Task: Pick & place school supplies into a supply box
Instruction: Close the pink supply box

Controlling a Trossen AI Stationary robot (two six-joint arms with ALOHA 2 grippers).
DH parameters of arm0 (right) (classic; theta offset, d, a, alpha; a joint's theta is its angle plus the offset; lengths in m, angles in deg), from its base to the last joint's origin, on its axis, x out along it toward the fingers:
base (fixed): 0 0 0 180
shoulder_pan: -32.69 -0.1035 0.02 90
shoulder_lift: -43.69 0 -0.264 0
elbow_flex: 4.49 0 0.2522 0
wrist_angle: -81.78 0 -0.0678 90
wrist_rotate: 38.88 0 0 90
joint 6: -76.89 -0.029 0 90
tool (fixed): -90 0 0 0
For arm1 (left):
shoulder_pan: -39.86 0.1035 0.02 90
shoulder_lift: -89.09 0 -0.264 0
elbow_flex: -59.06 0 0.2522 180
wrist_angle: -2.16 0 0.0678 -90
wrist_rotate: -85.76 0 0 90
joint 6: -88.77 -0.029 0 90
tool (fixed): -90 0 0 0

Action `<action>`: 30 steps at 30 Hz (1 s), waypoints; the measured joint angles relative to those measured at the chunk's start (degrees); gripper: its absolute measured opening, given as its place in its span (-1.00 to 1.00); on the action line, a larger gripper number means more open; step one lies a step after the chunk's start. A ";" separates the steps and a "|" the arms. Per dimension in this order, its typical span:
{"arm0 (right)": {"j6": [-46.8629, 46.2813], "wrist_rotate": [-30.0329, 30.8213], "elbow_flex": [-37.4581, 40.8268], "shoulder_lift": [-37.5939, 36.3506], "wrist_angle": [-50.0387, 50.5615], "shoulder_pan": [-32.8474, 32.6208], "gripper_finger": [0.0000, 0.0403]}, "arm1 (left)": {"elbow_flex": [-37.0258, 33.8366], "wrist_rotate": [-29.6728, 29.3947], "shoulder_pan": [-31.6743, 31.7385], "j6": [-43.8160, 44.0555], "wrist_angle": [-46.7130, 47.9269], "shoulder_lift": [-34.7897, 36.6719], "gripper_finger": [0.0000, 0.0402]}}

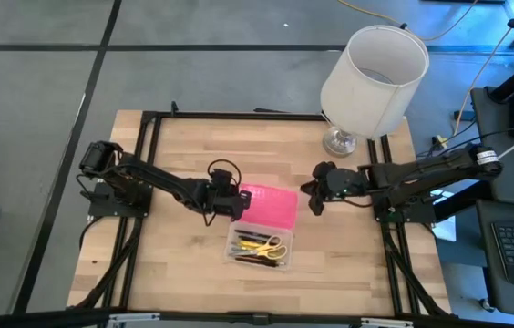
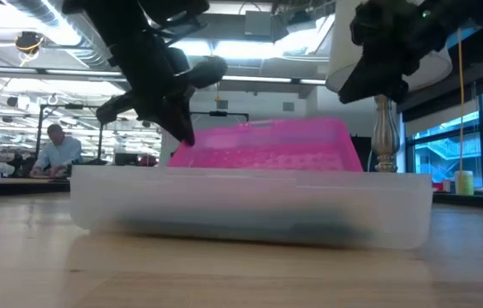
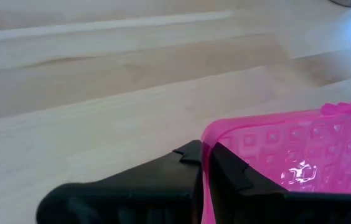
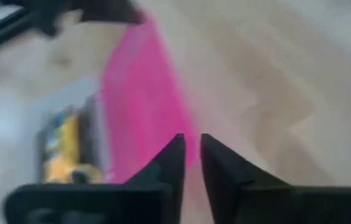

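Observation:
The supply box stands open at the table's middle. Its clear base [image 1: 257, 248] holds the school supplies [image 1: 260, 245], pens and yellow-handled scissors, also blurred in the right wrist view [image 4: 63, 146]. The pink lid [image 1: 273, 206] rises from the base's far long side, tilted up [image 2: 267, 145]. My left gripper [image 1: 232, 202] is shut on the lid's left edge. My right gripper [image 1: 315, 197] hangs just right of the lid and above the table. Its fingers [image 4: 175, 158] are almost together with nothing between them. My left gripper pinches the pink lid's left short edge [image 3: 205, 155] between its two fingers [image 3: 185, 168], one on each face of the lid. The fingers slant down from the table's left. The lid stays joined to the base along the base's far long side and is tilted up.
A big white lampshade [image 1: 374, 71] on a metal foot [image 1: 339, 141] stands at the far right corner, close behind my right arm. Bare wood lies left of the box and along the near edge. A person sits at a desk in the room beyond [image 2: 57, 150].

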 joint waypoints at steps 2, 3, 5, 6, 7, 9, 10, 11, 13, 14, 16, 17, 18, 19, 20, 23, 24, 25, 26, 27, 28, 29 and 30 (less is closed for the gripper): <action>0.10 4.73 0.47 0.02 0.00 0.04 -0.85 | 0.00 -0.52 -0.38 0.00 -0.11 0.00 -0.98; 0.16 6.45 0.63 0.00 -0.12 0.04 -0.92 | 0.00 -0.97 -0.68 0.00 -0.10 0.00 -0.98; 0.04 7.57 0.75 0.02 0.21 0.51 -0.96 | 0.00 -2.14 -1.33 -0.01 -0.41 0.00 -0.98; -0.36 7.27 0.75 0.02 0.26 0.87 -0.96 | 0.00 -2.83 -1.71 -0.02 -0.71 0.00 -0.98; -0.89 6.44 0.75 0.02 0.25 1.16 -0.95 | 0.00 -3.72 -2.08 -0.02 -0.98 0.00 -0.98; -1.65 4.76 0.75 0.02 0.25 1.61 -0.95 | 0.00 -5.64 -2.85 -0.20 -1.19 0.00 -0.98; -1.66 4.12 0.75 0.02 0.24 1.68 -0.96 | 0.00 -6.65 -3.23 -0.99 -1.58 0.00 -0.98; -1.56 3.68 0.75 0.02 0.20 1.68 -0.97 | 0.00 -7.59 -3.62 -1.90 -2.19 0.00 -0.98; -0.68 2.35 0.75 0.04 -0.27 1.68 -0.98 | 0.02 -9.40 -4.33 -3.25 -3.20 0.00 -0.98; -0.04 1.34 0.75 0.04 -0.82 1.68 -0.97 | 0.02 -10.48 -4.68 -4.12 -3.74 0.00 -0.98; 1.60 -1.01 0.75 0.14 -2.48 1.89 -0.97 | 0.02 -12.81 -5.31 -5.40 -4.85 0.00 -0.98; 2.78 -2.73 0.75 0.34 -3.36 2.25 -0.98 | 0.02 -13.91 -5.62 -6.17 -5.61 0.00 -0.98; 3.24 -4.78 0.75 0.47 -3.87 2.72 -0.98 | 0.02 -15.02 -5.87 -7.32 -6.52 0.00 -0.98; 4.13 -6.69 0.77 0.69 -4.23 3.44 -0.98 | 0.02 -16.14 -6.15 -8.77 -7.45 0.00 -0.98; 4.54 -8.85 0.76 1.25 -5.19 4.26 -0.98 | 0.02 -17.20 -6.49 -10.74 -8.57 0.00 -0.98; 5.73 -15.02 0.77 2.94 -5.59 6.85 -0.98 | 0.02 -19.30 -7.10 -16.57 -11.63 0.00 -0.98; 5.94 -17.03 0.77 3.79 -6.50 7.45 -0.98 | 0.04 -19.76 -7.12 -17.80 -12.34 0.00 -0.98; 6.06 -18.76 0.77 4.66 -6.96 7.89 -0.98 | 0.04 -20.16 -7.17 -18.72 -12.85 0.00 -0.98; 6.26 -20.58 0.80 5.51 -8.42 8.28 -0.98 | 0.04 -20.27 -7.17 -19.30 -13.30 0.02 -0.98; 6.64 -22.32 0.80 6.28 -10.36 8.53 -0.99 | 0.04 -20.24 -7.12 -19.44 -13.38 0.02 -0.98; 6.99 -23.83 0.80 7.05 -12.27 8.61 -0.99 | 0.04 -20.23 -7.01 -19.45 -13.23 0.02 -0.98; 7.14 -24.94 0.80 7.70 -14.09 8.71 -0.99 | 0.04 -20.10 -6.87 -19.45 -13.15 0.02 -0.98; 7.17 -25.31 0.80 8.26 -15.30 8.79 -0.99 | 0.04 -19.84 -6.69 -19.49 -13.03 0.02 -0.98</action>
